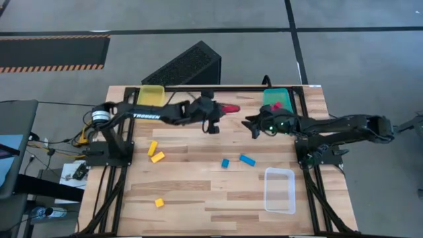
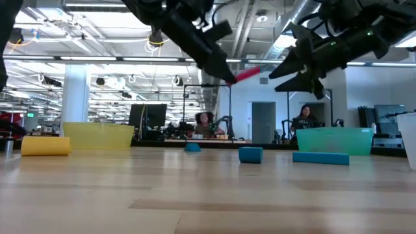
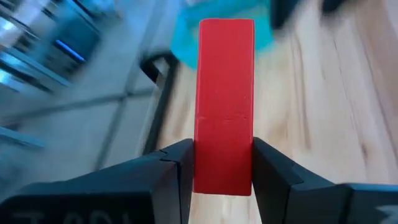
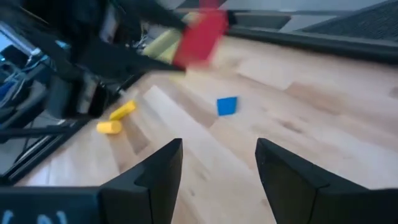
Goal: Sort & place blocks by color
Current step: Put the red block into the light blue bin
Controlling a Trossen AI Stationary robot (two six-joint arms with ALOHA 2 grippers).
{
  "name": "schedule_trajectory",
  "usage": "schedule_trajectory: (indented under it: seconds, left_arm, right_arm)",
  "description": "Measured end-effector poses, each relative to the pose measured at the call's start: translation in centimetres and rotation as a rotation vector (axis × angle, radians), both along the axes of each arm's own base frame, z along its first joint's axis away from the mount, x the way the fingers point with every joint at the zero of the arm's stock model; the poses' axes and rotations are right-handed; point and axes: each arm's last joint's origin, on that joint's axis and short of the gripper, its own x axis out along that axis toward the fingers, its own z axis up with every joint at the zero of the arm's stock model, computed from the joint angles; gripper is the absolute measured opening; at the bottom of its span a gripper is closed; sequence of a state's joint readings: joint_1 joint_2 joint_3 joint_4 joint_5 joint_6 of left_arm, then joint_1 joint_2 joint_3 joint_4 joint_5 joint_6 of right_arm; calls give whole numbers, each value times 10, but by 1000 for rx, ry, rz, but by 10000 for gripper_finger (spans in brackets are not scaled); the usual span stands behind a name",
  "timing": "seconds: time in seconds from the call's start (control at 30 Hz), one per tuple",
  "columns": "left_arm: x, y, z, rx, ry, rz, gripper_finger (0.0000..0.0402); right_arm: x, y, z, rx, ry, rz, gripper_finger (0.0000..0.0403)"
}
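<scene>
One red bar block [image 3: 224, 106] is clamped between the left gripper [image 1: 223, 110]'s jaws, held in the air over the bench [image 1: 198, 198] midway toward the teal bin [image 1: 276, 99]. The right gripper [image 1: 254, 125] faces it, jaws apart and empty. A handover seems in hand; next, the right jaws must close on the bar's free end.

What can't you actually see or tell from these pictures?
- Teal bin, high view: the right arm covers part of it, so its contents beyond something red cannot be counted.
- Clear bin, low view: cut off by the edge.
- Yellow bin, low view: its wall hides the inside.
</scene>
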State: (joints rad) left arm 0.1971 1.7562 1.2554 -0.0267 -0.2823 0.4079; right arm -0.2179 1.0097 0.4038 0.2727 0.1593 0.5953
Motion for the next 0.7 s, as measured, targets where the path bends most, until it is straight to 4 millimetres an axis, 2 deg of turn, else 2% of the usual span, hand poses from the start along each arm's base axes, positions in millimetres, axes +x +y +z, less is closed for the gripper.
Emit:
schedule_trajectory:
  seconds: [0.1, 0.33, 0.47, 0.7]
  left_arm:
    - [0, -23, 0, 73, -24, 10, 97]
    - [-2, -63, -8, 201, 107, 42, 97]
    - [-5, -77, -10, 281, 171, 66, 98]
    - [-6, -85, -11, 276, 179, 53, 98]
  right_arm:
    - [11, 8, -6, 3, -13, 44, 230]
    - [29, 8, -6, -68, -140, 73, 230]
    - [33, 8, -4, -71, -181, 96, 230]
    - [46, 4, 0, -69, -186, 187, 223]
